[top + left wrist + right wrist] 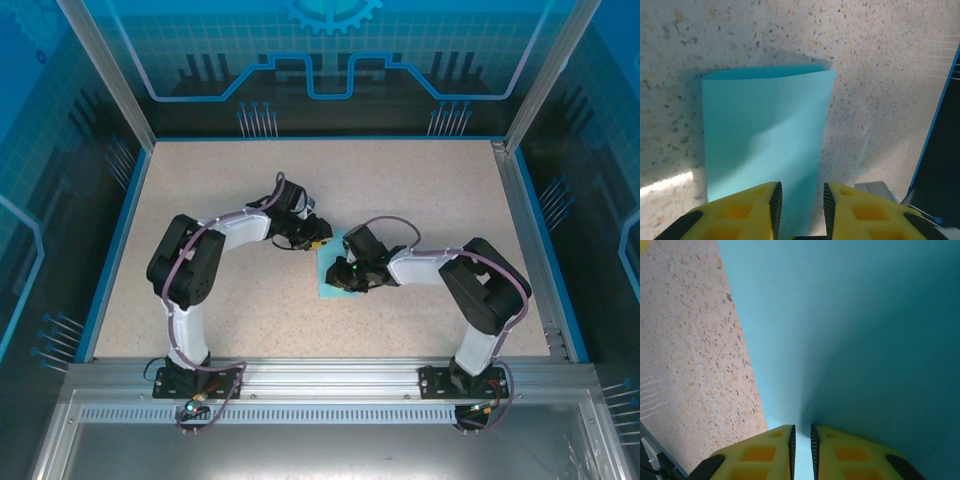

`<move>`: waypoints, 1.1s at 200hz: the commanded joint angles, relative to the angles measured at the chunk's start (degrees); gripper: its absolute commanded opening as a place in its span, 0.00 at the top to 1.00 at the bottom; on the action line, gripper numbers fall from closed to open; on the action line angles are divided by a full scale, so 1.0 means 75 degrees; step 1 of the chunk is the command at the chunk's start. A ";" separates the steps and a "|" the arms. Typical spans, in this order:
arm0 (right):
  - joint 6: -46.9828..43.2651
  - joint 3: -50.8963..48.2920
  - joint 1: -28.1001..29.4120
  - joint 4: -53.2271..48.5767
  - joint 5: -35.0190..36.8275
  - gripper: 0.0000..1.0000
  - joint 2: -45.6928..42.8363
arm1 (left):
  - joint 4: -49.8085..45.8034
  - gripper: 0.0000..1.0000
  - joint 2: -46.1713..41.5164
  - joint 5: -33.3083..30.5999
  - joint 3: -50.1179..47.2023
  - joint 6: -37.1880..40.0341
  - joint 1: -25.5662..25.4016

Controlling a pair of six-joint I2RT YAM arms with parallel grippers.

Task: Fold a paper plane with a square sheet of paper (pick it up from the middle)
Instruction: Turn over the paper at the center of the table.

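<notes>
The square sheet of paper [327,275] is light blue and lies on the speckled table, doubled over, with two layers showing at its far edge [765,130]. My left gripper [318,240] hovers at the sheet's far-left side. Its yellow jaws [802,207] stand apart, and the paper's right edge runs below the gap. My right gripper [347,280] is low over the sheet [850,330]. Its jaws [802,445] are only narrowly apart, with pale paper visible through the slit. The sheet looks darker and seems to rise to the right of them. No paper plane shape is to be seen.
The speckled tabletop [430,190] stretches around the paper. A blue rim and metal frame posts [520,190] bound it. Both arm bases sit on the metal rail [330,385] at the near edge. A blue edge strip [935,125] appears at the right of the left wrist view.
</notes>
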 commanded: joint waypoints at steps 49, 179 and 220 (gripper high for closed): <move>-0.0298 -0.0810 -0.0613 -0.0744 0.0433 0.70 -0.1340 | -0.0312 0.70 0.0791 0.0097 0.0517 0.0395 0.0015; -0.0068 -0.1007 -0.0347 -0.1347 0.0627 0.63 -0.1307 | -0.0307 0.71 0.0936 -0.0004 0.0015 0.0580 0.0178; 0.0127 -0.1165 -0.0294 -0.0546 0.0173 0.67 -0.1130 | -0.0303 0.71 0.0926 0.0034 0.0003 0.0568 0.0176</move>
